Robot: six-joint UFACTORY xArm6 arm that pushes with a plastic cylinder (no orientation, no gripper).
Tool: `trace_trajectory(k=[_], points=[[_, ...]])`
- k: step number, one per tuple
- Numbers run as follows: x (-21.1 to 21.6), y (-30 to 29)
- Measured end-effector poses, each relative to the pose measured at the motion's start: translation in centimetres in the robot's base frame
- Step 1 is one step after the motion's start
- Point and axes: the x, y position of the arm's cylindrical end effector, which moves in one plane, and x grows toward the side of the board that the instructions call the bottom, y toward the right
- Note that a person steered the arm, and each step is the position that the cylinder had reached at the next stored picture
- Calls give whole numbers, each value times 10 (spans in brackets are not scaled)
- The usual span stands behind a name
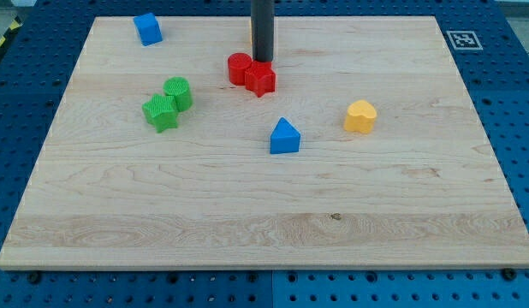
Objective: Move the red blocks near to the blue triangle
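Red pair sits right at my tip [263, 62], and the blue triangle [284, 137] lies further toward the view's bottom.

There is no pincer on this arm to be wide or narrow, only a dark rod. Its end stands on the wooden counter [401, 214], at the top edge of the angular red block [260, 79] and seemingly touching it. The red cylinder [239, 67] is just to the view's left of my tip and touches its red neighbour. The blue triangle is below my tip and slightly to the view's right, with bare wood between it and the reds. I judge that a slow, straight push down the view, bent a little to the right, would suit best. The cylinder is off-centre and may slip away to the left, so it probably needs its own push. The two green blocks [169, 102] and the yellow block [361, 116] lie well off this line.
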Motion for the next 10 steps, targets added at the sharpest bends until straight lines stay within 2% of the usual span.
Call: trace_trajectory(k=[2,4,7,9,10], points=[[8,-38],[20,-35],[12,-35],[-7,-48],[26,-50]])
